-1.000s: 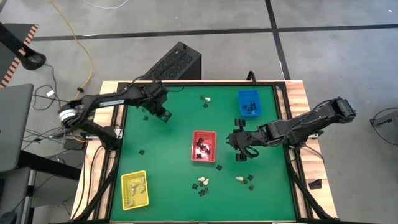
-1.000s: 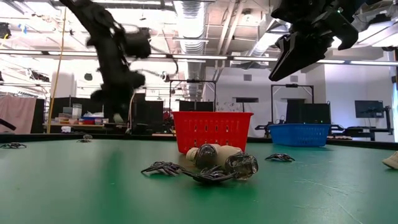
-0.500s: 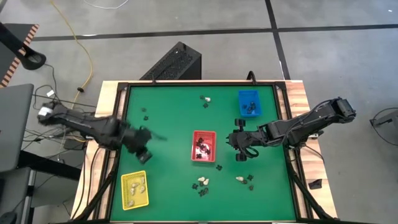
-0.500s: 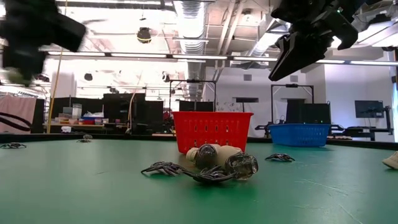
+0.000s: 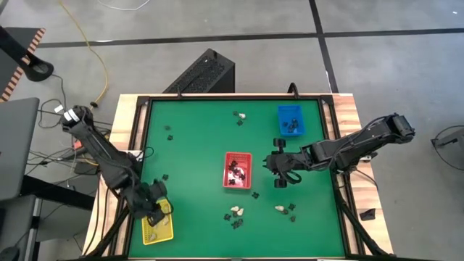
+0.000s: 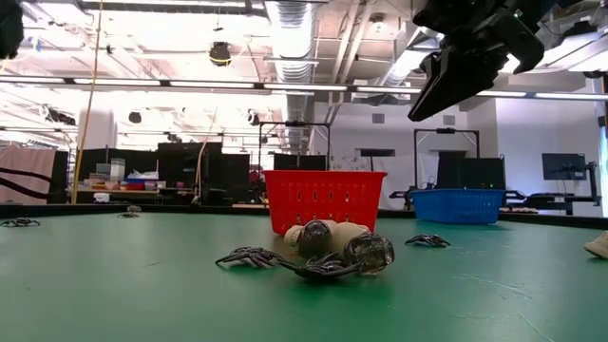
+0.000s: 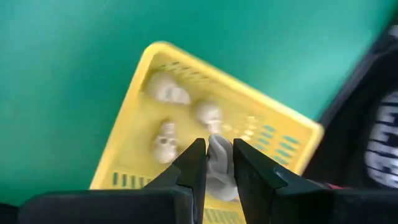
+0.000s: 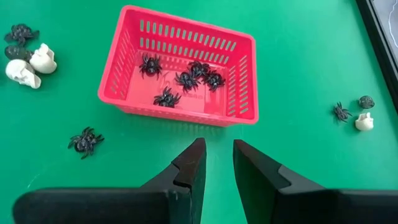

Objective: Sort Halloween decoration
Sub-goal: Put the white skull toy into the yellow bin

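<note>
My left gripper [image 5: 154, 210] hangs over the yellow tray [image 5: 161, 230] at the table's near left corner, shut on a cream skull [image 7: 219, 163]. Three more cream skulls [image 7: 166, 93] lie in that tray. My right gripper [image 5: 279, 171] hovers just right of the red tray [image 5: 226, 174], open with nothing between its fingers [image 8: 217, 155]. The red tray holds several black spiders [image 8: 186, 79]. Loose skulls and spiders [image 5: 235, 213] lie on the green mat near the front. My left gripper pinches the cream skull [image 7: 219, 149] between its two fingers, which slant downward over the yellow tray. The skull is lifted clear, above the tray's inside.
A blue tray [image 5: 280, 119] with dark pieces stands at the far right. More loose pieces lie at the far middle [image 5: 239, 116], far left [image 5: 168, 132], mid left [image 5: 164, 176] and front right [image 5: 284, 209]. In the low view a heap of skulls and spiders [image 6: 332, 252] sits before the red tray.
My left gripper has swung from the far left part of the mat toward the near left corner and now stands over the yellow tray, having turned on the way.
</note>
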Robot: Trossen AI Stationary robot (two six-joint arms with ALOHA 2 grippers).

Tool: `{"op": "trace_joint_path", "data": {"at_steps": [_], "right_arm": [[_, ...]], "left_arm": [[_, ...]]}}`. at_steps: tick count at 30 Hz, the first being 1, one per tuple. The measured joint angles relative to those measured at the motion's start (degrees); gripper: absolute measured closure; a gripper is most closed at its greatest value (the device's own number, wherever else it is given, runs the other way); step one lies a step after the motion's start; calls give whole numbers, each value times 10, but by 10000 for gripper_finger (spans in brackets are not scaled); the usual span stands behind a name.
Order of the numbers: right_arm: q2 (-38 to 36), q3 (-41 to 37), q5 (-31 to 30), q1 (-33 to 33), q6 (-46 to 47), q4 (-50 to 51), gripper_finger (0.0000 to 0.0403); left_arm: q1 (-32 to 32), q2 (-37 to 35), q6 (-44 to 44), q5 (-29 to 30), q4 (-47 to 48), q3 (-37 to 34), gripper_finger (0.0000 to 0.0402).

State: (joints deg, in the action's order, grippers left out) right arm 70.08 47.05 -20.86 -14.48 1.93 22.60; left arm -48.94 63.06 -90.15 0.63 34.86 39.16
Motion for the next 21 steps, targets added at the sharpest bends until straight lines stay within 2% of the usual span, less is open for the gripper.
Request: {"op": "trace_joint_path", "data": {"at_steps": [5,15,21], "right_arm": [[0,0,0,0,0,-12,291],[0,0,0,0,12,-19,291],[0,0,1,0,46,-22,291]], "left_arm": [[-5,40,33,-17,-1,0,342],[-3,41,58,-15,-7,0,341],[5,41,76,-15,-14,0,306]]}}
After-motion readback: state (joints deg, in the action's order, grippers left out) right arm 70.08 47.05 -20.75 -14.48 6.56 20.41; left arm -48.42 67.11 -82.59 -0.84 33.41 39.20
